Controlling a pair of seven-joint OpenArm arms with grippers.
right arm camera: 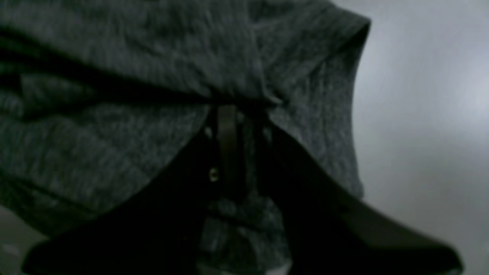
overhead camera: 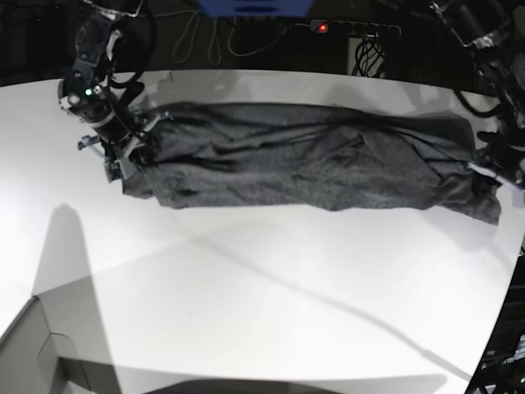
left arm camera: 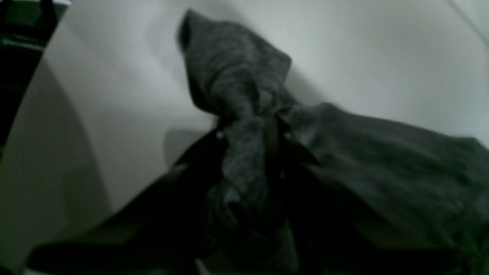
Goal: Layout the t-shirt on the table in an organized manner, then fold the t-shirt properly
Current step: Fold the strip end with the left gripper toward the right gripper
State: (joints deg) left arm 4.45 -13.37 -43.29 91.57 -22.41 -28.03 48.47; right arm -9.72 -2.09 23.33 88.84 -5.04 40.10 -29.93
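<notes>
The dark grey t-shirt lies stretched in a long band across the far half of the white table. At the band's left end in the base view, my right gripper is shut on a bunched edge of the t-shirt. The right wrist view shows the fingers pinching cloth, which drapes above them. My left gripper holds the band's other end near the table's right edge. In the left wrist view the left gripper is shut on a gathered fold of the t-shirt, and a flap stands up beyond it.
A grey box corner juts in at the near left. Cables and a power strip with a red light lie beyond the far edge. The table's curved edge runs down the right side.
</notes>
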